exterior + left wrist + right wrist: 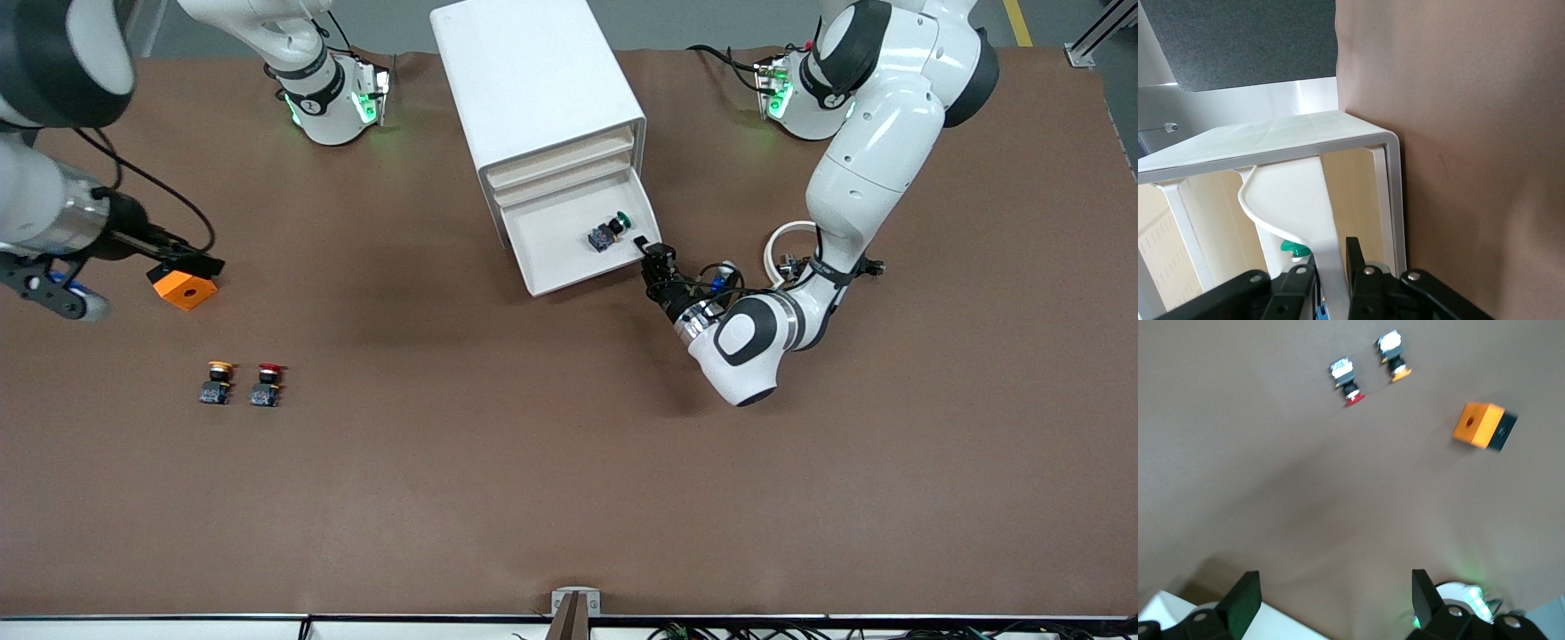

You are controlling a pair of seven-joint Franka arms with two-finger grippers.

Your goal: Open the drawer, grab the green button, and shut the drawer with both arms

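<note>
The white cabinet (533, 80) stands between the two arm bases. Its lowest drawer (551, 258) is pulled out. Inside lies the button (610, 232), green cap on a black body. In the left wrist view its green cap (1295, 249) peeks past the drawer's front wall (1298, 200). My left gripper (642, 247) is at the drawer's front corner, toward the left arm's end. There the left gripper (1328, 267) is shut on that front wall, one finger on each side. My right gripper (55, 295) hangs open over the right arm's end of the table, and the right gripper (1335, 600) holds nothing.
A red-capped button (266, 384) and a yellow-capped button (216, 382) stand side by side near the right arm's end, nearer the front camera than an orange block (184, 289). The right wrist view shows the same red button (1348, 385), yellow button (1393, 357) and orange block (1481, 425).
</note>
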